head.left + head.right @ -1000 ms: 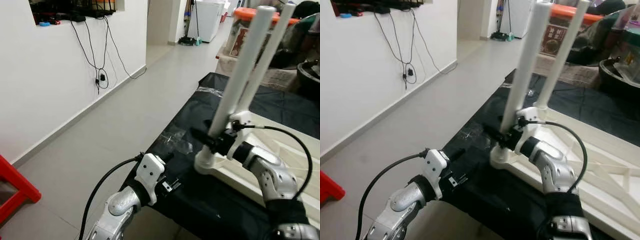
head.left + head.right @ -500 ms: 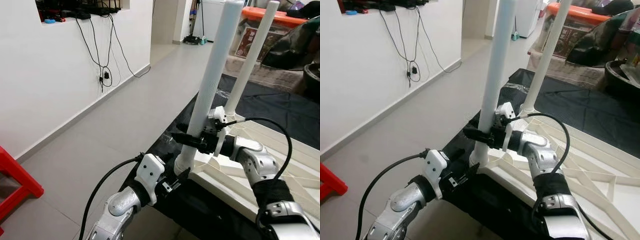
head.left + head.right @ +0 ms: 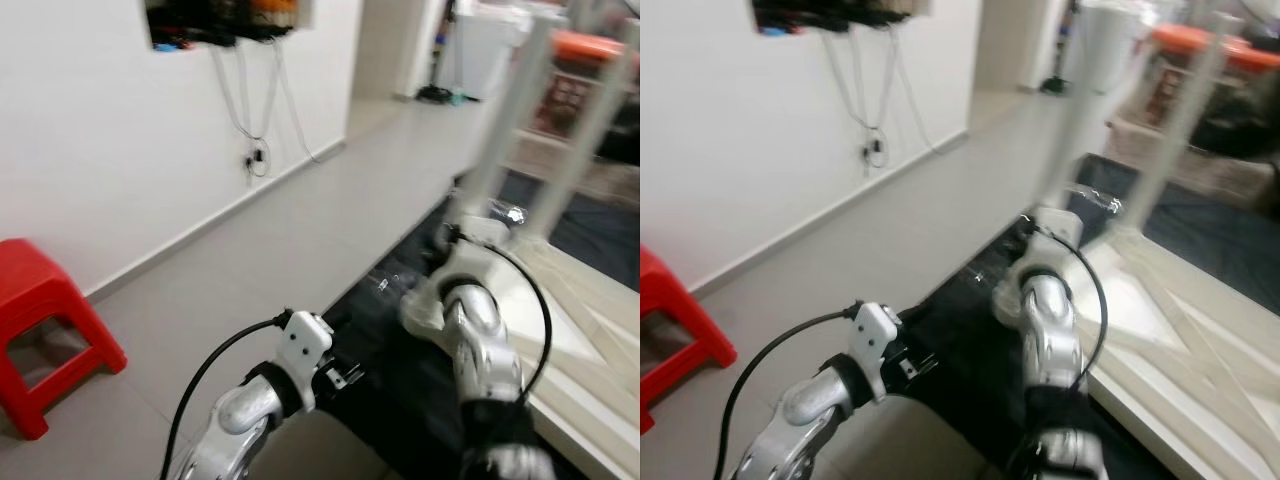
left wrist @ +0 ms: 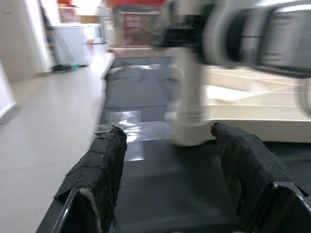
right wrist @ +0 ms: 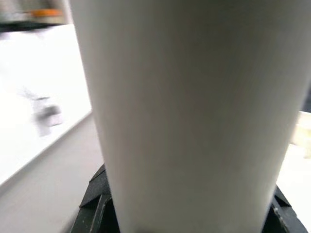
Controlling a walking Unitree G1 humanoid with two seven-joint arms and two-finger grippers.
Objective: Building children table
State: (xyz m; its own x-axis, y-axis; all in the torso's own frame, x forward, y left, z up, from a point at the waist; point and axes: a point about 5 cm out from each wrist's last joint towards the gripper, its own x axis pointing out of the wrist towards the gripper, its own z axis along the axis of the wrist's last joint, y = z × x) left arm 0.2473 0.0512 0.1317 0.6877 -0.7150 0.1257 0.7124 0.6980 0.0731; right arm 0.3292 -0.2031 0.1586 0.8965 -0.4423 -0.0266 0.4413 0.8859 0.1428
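The white children's table (image 3: 585, 335) lies upside down on a black sheet (image 3: 395, 375). Two white legs stand up from it: the near leg (image 3: 505, 130) in its corner socket and a far leg (image 3: 592, 120), both blurred. My right gripper (image 3: 452, 236) is shut on the near leg low down; in the right wrist view the leg (image 5: 184, 111) stands between the black fingers (image 5: 95, 196). My left gripper (image 4: 167, 133) is open, low by the sheet's front edge, pointing at the leg's socket (image 4: 189, 124) and a little short of it.
A red plastic stool (image 3: 45, 320) stands on the grey floor at the left. The white wall (image 3: 120, 170) has hanging cables (image 3: 255, 120). An orange-lidded container (image 3: 595, 50) and a white appliance (image 3: 480, 50) stand at the back.
The whole picture has swung and blurred, so the camera moved; more of the red stool now shows. The near leg stands in its socket much as before, still held by my right gripper.
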